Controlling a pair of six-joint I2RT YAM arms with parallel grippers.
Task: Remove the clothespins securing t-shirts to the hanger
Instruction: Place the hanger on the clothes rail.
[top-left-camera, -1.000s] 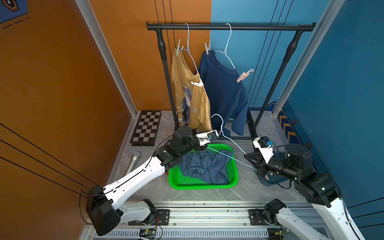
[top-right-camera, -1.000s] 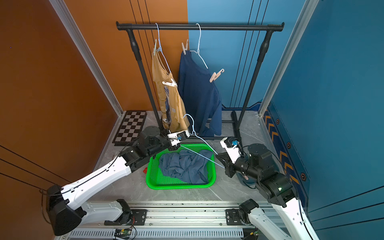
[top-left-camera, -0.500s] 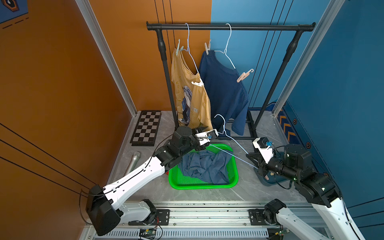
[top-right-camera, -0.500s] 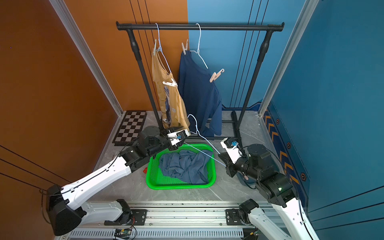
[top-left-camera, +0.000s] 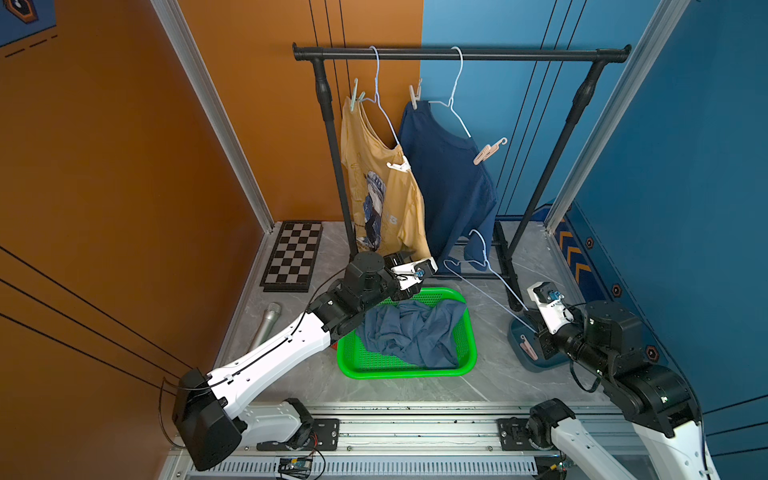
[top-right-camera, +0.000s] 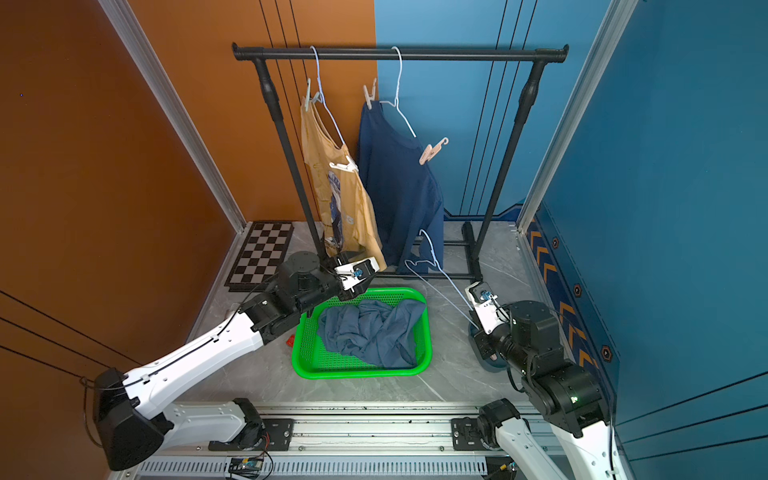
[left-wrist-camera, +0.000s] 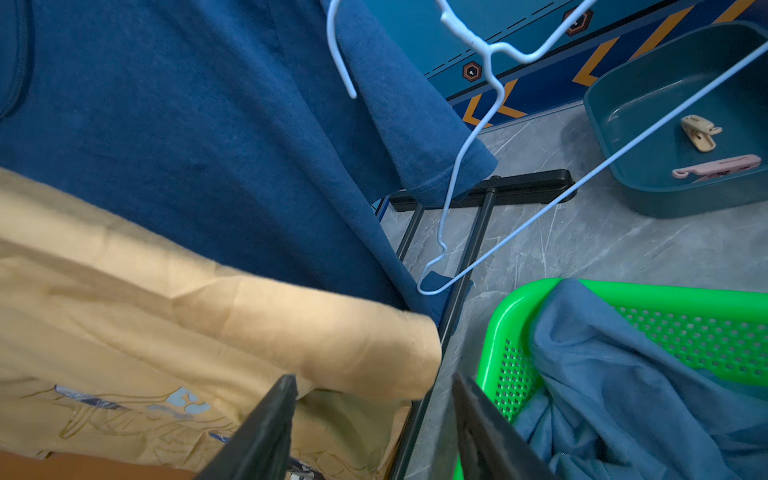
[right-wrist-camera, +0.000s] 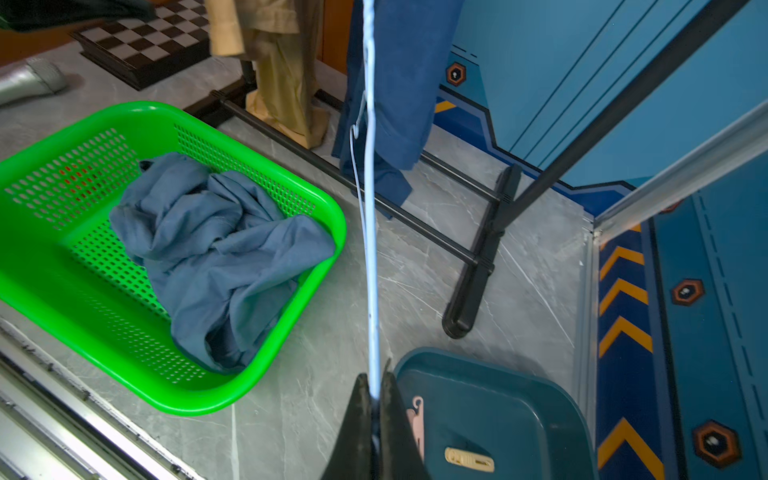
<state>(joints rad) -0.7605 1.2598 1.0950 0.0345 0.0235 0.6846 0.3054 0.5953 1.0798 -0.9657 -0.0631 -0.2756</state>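
Note:
On the rack hang a mustard t-shirt (top-left-camera: 382, 195) and a navy t-shirt (top-left-camera: 449, 183), each on a wire hanger. Clothespins grip them: pale green (top-left-camera: 354, 99), cream (top-left-camera: 414, 94), white (top-left-camera: 399, 166), pink (top-left-camera: 488, 151). A slate-blue t-shirt (top-left-camera: 415, 332) lies crumpled in the green basket (top-left-camera: 399, 372). My right gripper (right-wrist-camera: 376, 395) is shut on one end of a bare pale-blue hanger (top-left-camera: 486, 270). My left gripper (left-wrist-camera: 374, 380) stands open at the mustard hem, holding nothing, beside the basket's far corner.
A teal tray (left-wrist-camera: 648, 104) by the right arm holds a cream pin (left-wrist-camera: 700, 133) and a pink pin (left-wrist-camera: 715, 166). The rack's black base bars (right-wrist-camera: 478, 257) cross the floor behind the basket. A chessboard (top-left-camera: 293, 257) and a silver microphone (top-left-camera: 266, 324) lie left.
My left gripper has opened and let go of the bare hanger's end. The hanger now hangs from the right gripper alone.

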